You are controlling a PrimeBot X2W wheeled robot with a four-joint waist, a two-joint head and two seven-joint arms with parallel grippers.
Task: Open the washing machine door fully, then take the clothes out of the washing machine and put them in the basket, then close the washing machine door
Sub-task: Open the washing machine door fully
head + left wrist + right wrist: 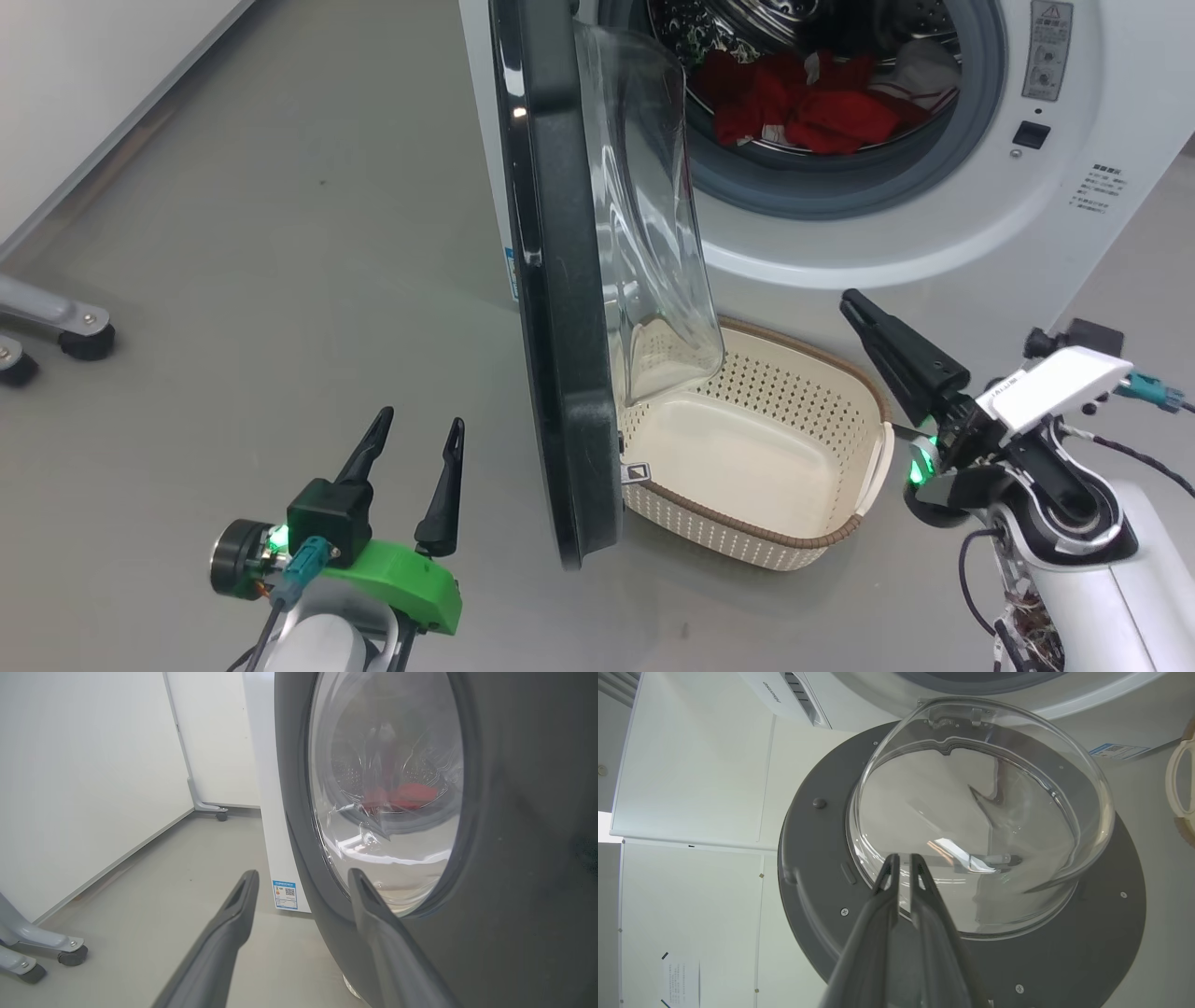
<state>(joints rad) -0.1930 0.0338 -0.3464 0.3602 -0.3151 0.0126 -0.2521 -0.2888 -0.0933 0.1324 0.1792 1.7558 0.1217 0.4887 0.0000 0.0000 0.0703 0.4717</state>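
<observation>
Plainly, the right gripper [848,301] has its two long dark fingers pressed together with nothing between them, aimed at the inner face of the large round washing machine door [551,327], with its glossy black ring and bulging clear glass bowl. The left gripper [419,422] holds its fingers wide apart and empty over the bare grey floor [280,233] on the door's outer side. The door stands edge-on, swung out but, I judge, not fully open. Its glass hangs over the left end of the small cream perforated plastic basket [728,546], which sits empty at the foot of the big white front-loading washing machine [934,243]. The bright red clothes [822,112] lie inside. Closed fingers pushing on curved glass could slide off, and a wider swing could strike the left gripper in its path.
</observation>
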